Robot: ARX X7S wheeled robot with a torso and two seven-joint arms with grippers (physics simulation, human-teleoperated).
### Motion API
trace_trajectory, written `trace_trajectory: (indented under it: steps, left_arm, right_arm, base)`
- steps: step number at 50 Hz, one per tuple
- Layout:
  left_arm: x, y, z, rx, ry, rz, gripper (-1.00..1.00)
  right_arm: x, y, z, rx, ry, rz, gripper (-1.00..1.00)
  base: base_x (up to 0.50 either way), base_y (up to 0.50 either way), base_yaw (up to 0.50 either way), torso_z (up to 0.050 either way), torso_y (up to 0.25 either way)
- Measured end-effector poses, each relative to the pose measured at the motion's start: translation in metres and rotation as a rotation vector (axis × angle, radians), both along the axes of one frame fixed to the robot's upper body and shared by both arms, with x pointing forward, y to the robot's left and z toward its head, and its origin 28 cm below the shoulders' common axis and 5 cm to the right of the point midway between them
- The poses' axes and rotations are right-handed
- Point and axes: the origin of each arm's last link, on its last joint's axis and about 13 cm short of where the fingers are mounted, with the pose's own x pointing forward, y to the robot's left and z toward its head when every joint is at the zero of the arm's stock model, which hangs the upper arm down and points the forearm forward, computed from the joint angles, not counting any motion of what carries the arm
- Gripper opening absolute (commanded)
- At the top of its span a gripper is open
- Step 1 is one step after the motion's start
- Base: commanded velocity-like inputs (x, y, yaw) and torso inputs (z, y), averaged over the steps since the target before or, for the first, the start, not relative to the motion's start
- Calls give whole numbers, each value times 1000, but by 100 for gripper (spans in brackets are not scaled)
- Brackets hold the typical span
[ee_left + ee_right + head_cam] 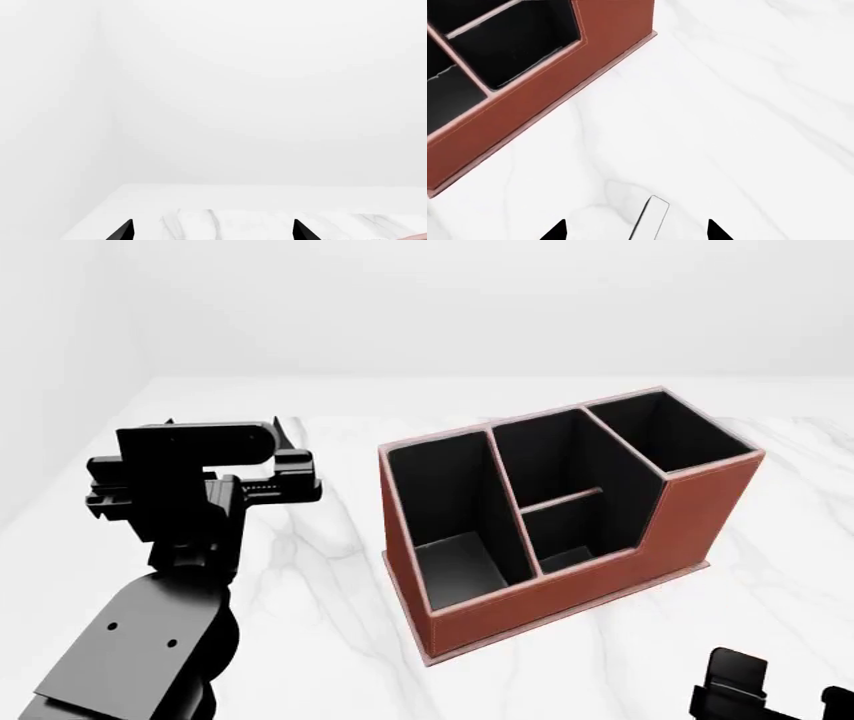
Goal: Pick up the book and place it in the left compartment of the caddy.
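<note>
Two arms are in play, and from the head view the left arm [200, 500] stands raised over the marble table [320, 570], well apart from the caddy [561, 580] to its right. The left gripper [212, 231] shows only two dark fingertips with a wide gap and nothing between them, so its jaws stand apart and empty. Next comes the caddy, its low-walled end nearest that arm, with the left compartment [447, 510] showing a bare black lining. At the far right, low in the head view, only a piece of the right arm [731, 685] shows. In the right wrist view the right gripper [637, 231] has its tips spread apart, and the book [650, 217] stands between them as a thin pale edge on the table, near the caddy's front wall but not touching it; whether the tips touch it I cannot tell. The step in hand looks like the grasp. The next move likely calls for closing squarely on the thin book, then lifting clear of the wall and carrying it across to the low end.
</note>
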Motion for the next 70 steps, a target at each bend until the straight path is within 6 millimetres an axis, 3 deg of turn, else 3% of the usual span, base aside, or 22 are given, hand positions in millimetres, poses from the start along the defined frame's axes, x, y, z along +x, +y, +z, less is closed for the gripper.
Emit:
trace_trajectory:
  steps: [16, 44, 70]
  left_arm:
    - [1, 1, -2, 1, 5, 3, 100]
    - [2, 3, -8, 0, 12, 11, 100]
    - [1, 3, -9, 3, 14, 10, 100]
  right_arm:
    - [-4, 1, -13, 56, 38, -33, 100]
    - [-2, -21, -80, 218, 105, -129, 100]
    - [2, -30, -97, 276, 106, -119, 100]
  base:
    - [0, 0, 0, 0, 0]
    - [0, 0, 0, 0, 0]
    - [0, 0, 0, 0, 0]
